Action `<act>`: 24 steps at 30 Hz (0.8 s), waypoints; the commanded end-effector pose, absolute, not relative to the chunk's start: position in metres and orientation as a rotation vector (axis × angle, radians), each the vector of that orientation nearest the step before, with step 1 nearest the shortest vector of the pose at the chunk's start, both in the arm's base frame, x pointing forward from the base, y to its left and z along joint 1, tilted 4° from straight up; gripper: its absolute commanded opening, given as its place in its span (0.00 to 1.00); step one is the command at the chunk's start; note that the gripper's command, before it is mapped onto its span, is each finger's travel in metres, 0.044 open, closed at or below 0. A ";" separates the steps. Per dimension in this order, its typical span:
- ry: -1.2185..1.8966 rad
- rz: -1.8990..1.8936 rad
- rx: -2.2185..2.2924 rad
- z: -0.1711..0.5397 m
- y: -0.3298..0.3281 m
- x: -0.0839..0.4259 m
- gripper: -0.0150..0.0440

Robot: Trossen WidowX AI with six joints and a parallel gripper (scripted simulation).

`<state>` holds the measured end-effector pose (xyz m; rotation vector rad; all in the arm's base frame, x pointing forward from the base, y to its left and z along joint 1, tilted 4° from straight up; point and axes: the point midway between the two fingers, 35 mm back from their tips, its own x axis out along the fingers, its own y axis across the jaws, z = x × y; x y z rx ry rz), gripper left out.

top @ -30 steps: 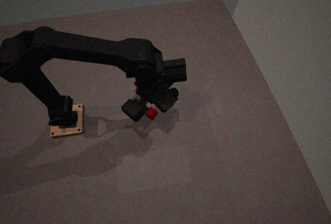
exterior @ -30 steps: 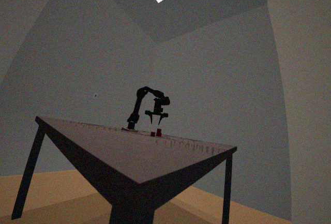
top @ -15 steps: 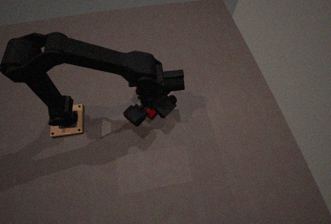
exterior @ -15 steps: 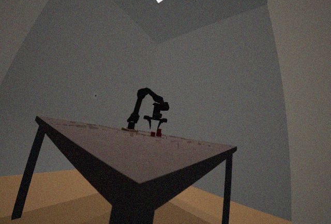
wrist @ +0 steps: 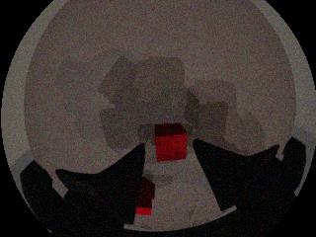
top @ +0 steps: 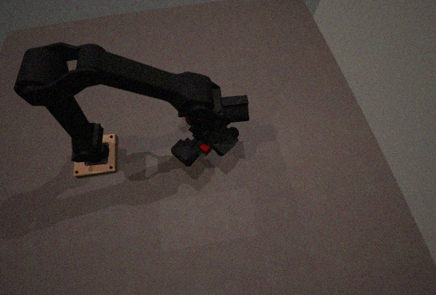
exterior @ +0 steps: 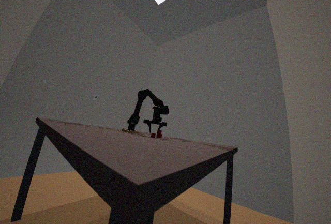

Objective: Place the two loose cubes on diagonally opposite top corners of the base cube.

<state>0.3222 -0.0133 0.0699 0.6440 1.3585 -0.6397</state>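
Observation:
A loose red cube (top: 205, 148) (exterior: 152, 135) (wrist: 171, 146) rests on the table. My gripper (top: 206, 144) (exterior: 154, 132) (wrist: 169, 145) is open and low over it; in the wrist view the cube shows in the gap between the fingertips, and I cannot tell whether either finger touches it. A taller red stack (exterior: 159, 134) (wrist: 145, 192) stands close by, seemingly the base cube with the other loose cube on it. The left finger partly hides the stack in the wrist view. In the top view only a sliver of red (top: 186, 118) shows beside the wrist.
The arm's wooden base plate (top: 112, 154) (exterior: 124, 130) is at the left in the top view. The table (top: 281, 56) (exterior: 120, 157) carries overlapping arm shadows. In the exterior view one finger is very near the taller stack. The light is dim and the pictures are grainy.

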 end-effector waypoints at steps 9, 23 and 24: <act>1.368 -0.638 0.641 0.057 -0.013 0.321 0.53; 1.367 -0.638 0.642 0.080 -0.013 0.323 0.43; 1.367 -0.638 0.642 0.083 -0.012 0.323 0.43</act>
